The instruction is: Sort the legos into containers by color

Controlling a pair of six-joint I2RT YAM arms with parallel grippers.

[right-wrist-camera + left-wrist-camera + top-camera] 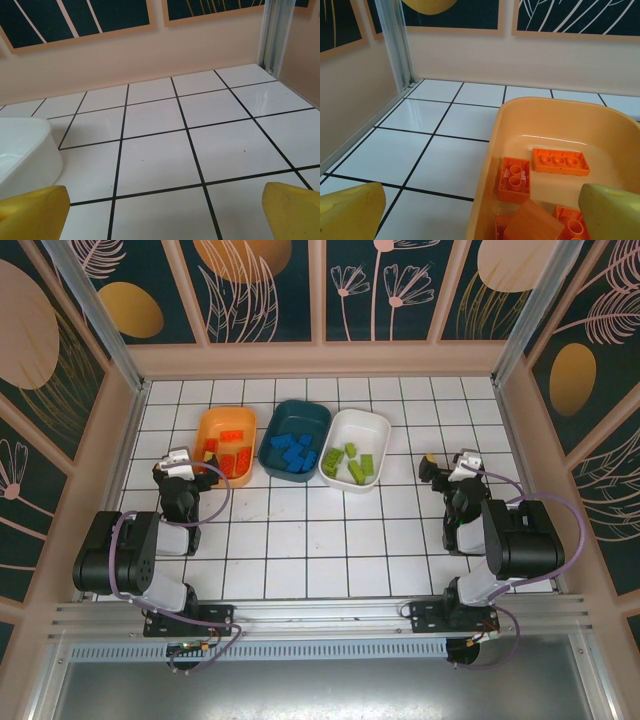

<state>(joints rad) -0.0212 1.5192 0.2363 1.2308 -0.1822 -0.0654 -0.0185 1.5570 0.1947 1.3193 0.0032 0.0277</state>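
Note:
Three containers stand in a row at the back of the table. The orange tray (214,426) holds orange-red legos (233,456), the dark teal tray (300,412) blue legos (292,452), and the white tray (372,426) lime green legos (352,462). My left gripper (192,462) hangs open at the orange tray's near left corner, nothing between its yellow fingers (350,212). Its wrist view looks into the orange tray (490,150) at several orange bricks (514,179). My right gripper (447,465) is open and empty over bare tiles, to the right of the white tray (25,145).
Walls enclose the white tiled table on the left, back and right. A metal post (395,40) stands in the back left corner and another (272,35) in the back right. Both arm bases sit at the near edge.

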